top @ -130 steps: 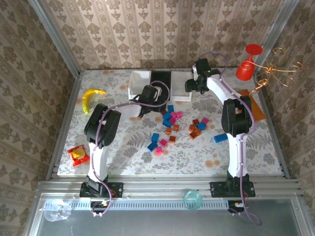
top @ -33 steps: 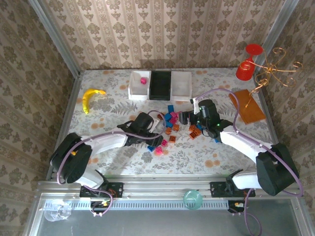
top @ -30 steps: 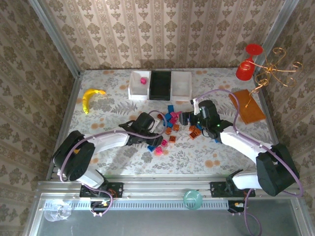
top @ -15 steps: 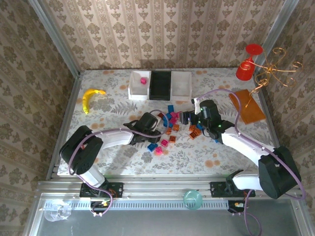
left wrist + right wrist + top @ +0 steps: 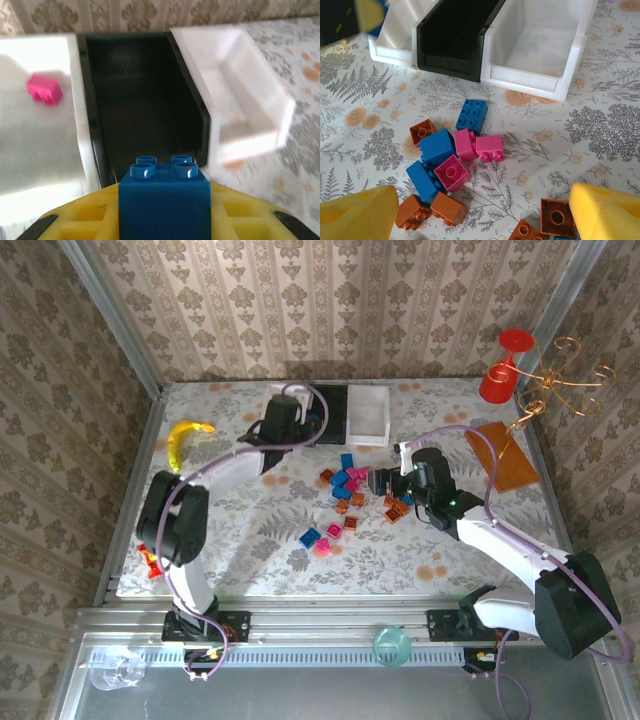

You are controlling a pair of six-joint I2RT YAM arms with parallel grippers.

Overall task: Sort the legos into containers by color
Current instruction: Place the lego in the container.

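My left gripper (image 5: 164,212) is shut on a blue lego (image 5: 164,192), its studs facing the black container (image 5: 140,105). From above, the left gripper (image 5: 283,422) hangs over the near end of the left white container (image 5: 272,400). A magenta lego (image 5: 45,89) lies in that left white container (image 5: 35,135). The right white container (image 5: 540,47) has nothing in it. My right gripper (image 5: 480,210) is open and hovers over the pile of blue, pink and orange-brown legos (image 5: 452,157); from above the right gripper (image 5: 378,481) sits just right of the pile (image 5: 345,485).
A banana (image 5: 185,438) lies at the far left, with a red snack packet (image 5: 150,558) near the front left. An orange-brown plate (image 5: 505,455), a red glass (image 5: 500,370) and a gold wire stand (image 5: 560,380) occupy the back right.
My left arm has lifted away from the pile and swung back to the containers, carrying the blue lego. The right gripper has stayed by the pile.
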